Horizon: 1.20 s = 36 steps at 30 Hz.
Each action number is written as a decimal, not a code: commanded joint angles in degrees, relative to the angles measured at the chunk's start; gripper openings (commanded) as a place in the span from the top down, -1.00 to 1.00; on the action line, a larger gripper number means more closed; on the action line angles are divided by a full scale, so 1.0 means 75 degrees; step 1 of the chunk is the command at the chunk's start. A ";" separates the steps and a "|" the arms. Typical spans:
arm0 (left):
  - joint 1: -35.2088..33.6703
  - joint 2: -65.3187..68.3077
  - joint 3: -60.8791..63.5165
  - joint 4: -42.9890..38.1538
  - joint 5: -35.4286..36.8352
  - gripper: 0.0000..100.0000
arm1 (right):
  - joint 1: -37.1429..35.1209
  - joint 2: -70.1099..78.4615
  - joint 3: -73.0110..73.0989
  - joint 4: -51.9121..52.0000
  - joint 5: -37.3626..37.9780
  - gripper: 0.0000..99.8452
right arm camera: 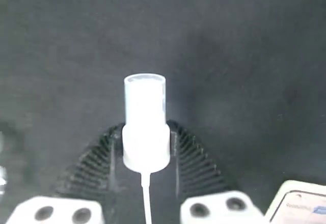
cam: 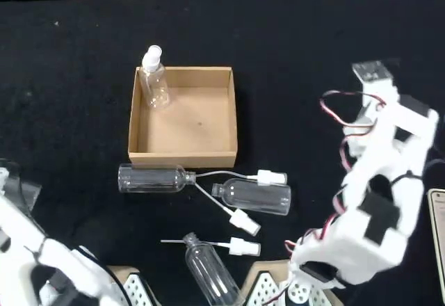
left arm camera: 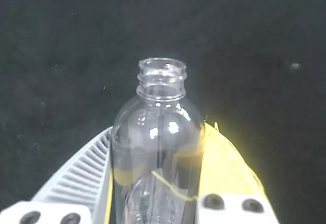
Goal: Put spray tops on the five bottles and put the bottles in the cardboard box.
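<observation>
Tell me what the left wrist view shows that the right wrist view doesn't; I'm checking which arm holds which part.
Left wrist view: a clear bottle, its neck open with no top on, gripped between the fingers of the left end effector.
Right wrist view: a white spray top with its thin tube, gripped in the right end effector, and the corner of a white object.
Shared: the black table behind each held part.

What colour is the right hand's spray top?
White plastic spray top; best in right wrist view.
</observation>
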<state>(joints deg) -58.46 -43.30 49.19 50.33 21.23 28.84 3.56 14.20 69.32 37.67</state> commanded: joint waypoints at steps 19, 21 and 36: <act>0.3171 -0.7408 0.3288 -0.0832 -0.1371 0.94 | -0.7174 -0.6535 -0.1131 -0.0504 -0.4806 0.98; 0.3405 -0.7959 0.3569 -0.0832 -0.1383 0.94 | -0.7842 -0.6535 -0.1119 -0.1149 -0.5040 0.98; 0.4237 -0.8076 0.5128 -0.3810 -0.1325 0.94 | -1.0034 -0.6570 0.0545 -0.7092 -0.5790 0.98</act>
<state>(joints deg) -29.01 -103.52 87.08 26.07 11.30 -45.45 -44.00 17.45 25.27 -5.23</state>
